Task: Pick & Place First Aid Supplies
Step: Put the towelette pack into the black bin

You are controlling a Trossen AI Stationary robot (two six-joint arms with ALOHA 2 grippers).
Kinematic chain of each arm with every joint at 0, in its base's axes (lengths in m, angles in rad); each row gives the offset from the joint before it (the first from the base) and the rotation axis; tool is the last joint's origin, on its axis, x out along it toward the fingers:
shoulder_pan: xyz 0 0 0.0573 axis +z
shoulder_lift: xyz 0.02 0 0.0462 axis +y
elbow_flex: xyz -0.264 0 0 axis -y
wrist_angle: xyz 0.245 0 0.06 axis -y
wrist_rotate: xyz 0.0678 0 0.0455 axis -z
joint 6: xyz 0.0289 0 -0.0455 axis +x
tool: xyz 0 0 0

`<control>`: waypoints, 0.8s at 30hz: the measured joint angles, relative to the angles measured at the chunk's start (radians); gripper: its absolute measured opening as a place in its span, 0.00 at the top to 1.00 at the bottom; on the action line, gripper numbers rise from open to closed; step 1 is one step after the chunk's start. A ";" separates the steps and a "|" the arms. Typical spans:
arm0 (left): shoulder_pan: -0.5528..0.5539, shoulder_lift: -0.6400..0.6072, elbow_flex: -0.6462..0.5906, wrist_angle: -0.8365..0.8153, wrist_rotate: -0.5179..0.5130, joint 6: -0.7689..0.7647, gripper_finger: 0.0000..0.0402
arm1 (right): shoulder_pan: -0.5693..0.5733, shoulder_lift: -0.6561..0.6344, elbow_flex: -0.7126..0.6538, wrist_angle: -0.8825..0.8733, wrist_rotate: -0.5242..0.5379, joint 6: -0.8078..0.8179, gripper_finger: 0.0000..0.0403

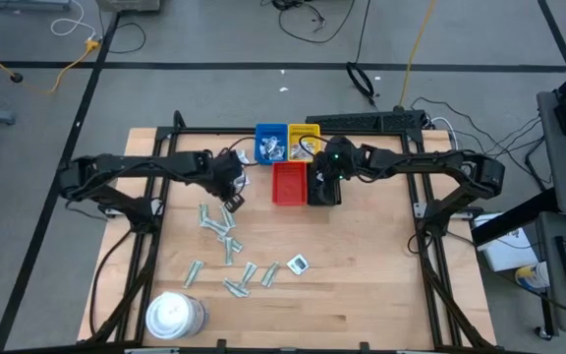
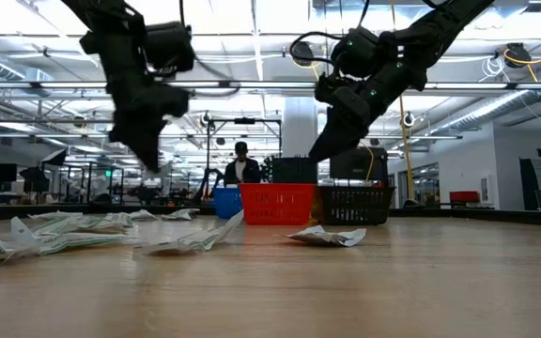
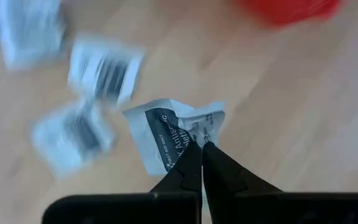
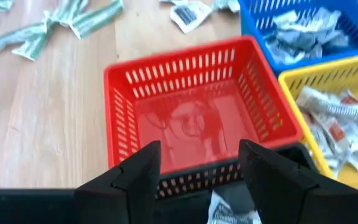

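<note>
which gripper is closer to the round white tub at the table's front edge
Left. The left gripper, shut on a white packet, sits nearer the round white tub; the right gripper hangs open over the black tray.

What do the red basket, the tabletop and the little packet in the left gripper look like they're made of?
Red basket: probably moulded plastic, from its slotted walls and glossy floor.
Tabletop: wood, pale planks with visible grain, smooth finish.
Packet, pinched in the shut left gripper: likely paper or a thin foil laminate; it is printed and creased.
</note>
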 joint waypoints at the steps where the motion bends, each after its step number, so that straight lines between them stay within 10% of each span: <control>1: -0.002 -0.012 0.000 0.019 0.008 0.042 1.00 | 0.001 0.000 0.000 0.011 -0.004 0.000 0.48; 14: -0.018 -0.048 0.002 0.328 0.262 0.537 1.00 | 0.002 0.000 0.000 0.198 -0.266 0.054 0.48; 24: -0.015 -0.049 0.003 0.682 0.442 0.529 1.00 | 0.042 0.000 0.000 0.493 -0.320 0.114 0.48</control>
